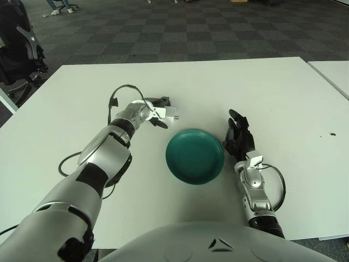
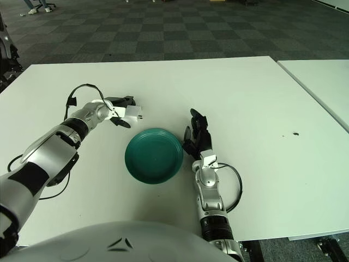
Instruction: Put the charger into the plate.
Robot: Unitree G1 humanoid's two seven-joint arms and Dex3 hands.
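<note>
- left hand (image 1: 155, 109) is open around the white charger (image 1: 169, 113), not gripping it yet, just beyond the far-left rim of the green plate (image 1: 194, 155)
- charger is sitting outside the plate, not over its bowl
- right hand (image 1: 238, 137) is showing just right of the plate, fingers loosely extended, holding nothing
- plate is lying on the white table (image 1: 283, 98) between the two hands

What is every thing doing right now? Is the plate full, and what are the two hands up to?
charger: white, between the left hand's open fingers, beyond the plate's far-left edge, not in it yet.
plate: green, upright on the table, nothing in it.
left hand: open around the charger.
right hand: idle, just right of the plate, holding nothing.
</note>
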